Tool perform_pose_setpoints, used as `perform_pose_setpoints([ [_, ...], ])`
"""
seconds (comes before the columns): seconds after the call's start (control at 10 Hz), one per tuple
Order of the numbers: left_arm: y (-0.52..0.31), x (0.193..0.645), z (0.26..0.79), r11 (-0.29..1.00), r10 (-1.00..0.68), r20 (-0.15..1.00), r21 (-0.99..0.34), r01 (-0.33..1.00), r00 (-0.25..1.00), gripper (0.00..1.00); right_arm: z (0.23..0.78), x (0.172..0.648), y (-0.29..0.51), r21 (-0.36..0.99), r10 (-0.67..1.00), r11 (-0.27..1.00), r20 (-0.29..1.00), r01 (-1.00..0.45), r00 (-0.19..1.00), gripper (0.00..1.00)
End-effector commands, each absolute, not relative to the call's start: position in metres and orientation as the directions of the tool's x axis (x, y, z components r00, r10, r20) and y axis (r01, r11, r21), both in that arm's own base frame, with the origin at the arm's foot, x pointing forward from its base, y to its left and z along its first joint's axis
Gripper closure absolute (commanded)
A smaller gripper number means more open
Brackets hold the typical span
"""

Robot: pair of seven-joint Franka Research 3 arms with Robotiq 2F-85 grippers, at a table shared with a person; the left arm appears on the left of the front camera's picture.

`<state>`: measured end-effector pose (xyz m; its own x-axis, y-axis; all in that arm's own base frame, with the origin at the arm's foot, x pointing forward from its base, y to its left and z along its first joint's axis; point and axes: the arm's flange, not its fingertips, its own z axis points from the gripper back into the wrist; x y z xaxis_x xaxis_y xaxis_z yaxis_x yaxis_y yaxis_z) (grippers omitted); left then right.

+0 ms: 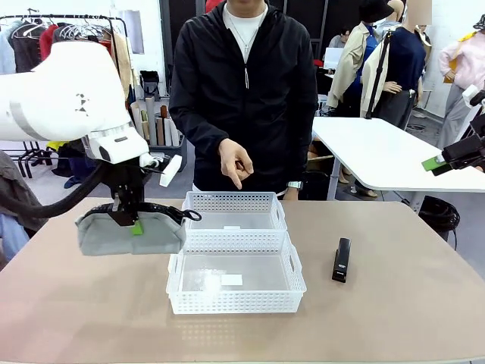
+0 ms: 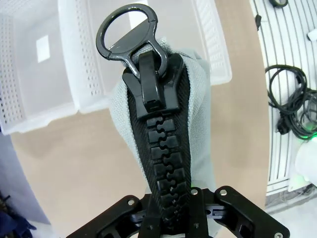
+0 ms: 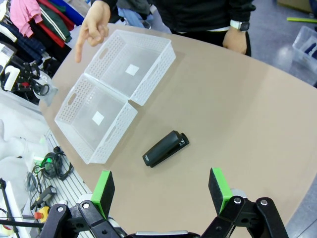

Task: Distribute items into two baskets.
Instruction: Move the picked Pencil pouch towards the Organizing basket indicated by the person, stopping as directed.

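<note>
My left gripper (image 1: 130,220) is shut on the top of the light grey waist bag (image 1: 114,233), which hangs just above the table, left of the two white baskets. In the left wrist view the jaws clamp the bag (image 2: 198,124) along its black zipper, with the ring pull pointing at the baskets. The far basket (image 1: 198,203) and the near basket (image 1: 235,303) sit end to end. The black stapler (image 1: 342,260) lies right of the near basket. My right gripper (image 3: 161,191) hangs open high up, off to the right of the stapler (image 3: 165,148).
A person stands at the far side. One hand (image 1: 235,163) points a finger down towards the far basket (image 3: 161,62). Another white table (image 1: 394,152) stands at the back right. Bare tabletop (image 1: 394,318) stretches around the stapler.
</note>
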<state>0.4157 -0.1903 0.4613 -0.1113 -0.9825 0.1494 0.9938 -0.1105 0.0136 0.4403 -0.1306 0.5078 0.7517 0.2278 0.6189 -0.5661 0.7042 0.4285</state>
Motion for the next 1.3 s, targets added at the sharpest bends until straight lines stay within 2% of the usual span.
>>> perform_pose_setpoints([
  [0.0,-0.199,0.424,0.457,-0.146,-0.971,0.192,-0.011,0.989,-0.141,1.0,0.509,0.44,-0.13,0.429,0.226,0.703,0.621,-0.567,0.751,0.0],
  [0.5,-0.224,0.43,0.445,-0.151,-0.964,0.22,-0.002,0.989,-0.146,1.0,0.509,0.44,-0.13,0.429,0.226,0.703,0.621,-0.567,0.751,0.0],
  [0.6,-0.213,0.427,0.443,-0.123,-0.979,0.165,-0.01,0.992,-0.119,1.0,0.509,0.44,-0.13,0.429,0.226,0.703,0.621,-0.567,0.751,0.0],
  [0.7,-0.158,0.417,0.445,-0.08,-0.995,0.058,-0.02,0.997,-0.078,1.0,0.509,0.44,-0.13,0.429,0.226,0.703,0.621,-0.567,0.751,0.0],
  [0.9,-0.065,0.391,0.439,0.031,-0.995,0.091,-0.09,0.995,0.039,1.0,0.509,0.44,-0.13,0.429,0.226,0.703,0.621,-0.567,0.751,0.0],
  [1.2,-0.062,0.401,0.451,0.049,-0.991,0.12,-0.036,0.998,0.053,1.0,0.509,0.44,-0.13,0.429,0.226,0.703,0.621,-0.567,0.751,0.0],
])
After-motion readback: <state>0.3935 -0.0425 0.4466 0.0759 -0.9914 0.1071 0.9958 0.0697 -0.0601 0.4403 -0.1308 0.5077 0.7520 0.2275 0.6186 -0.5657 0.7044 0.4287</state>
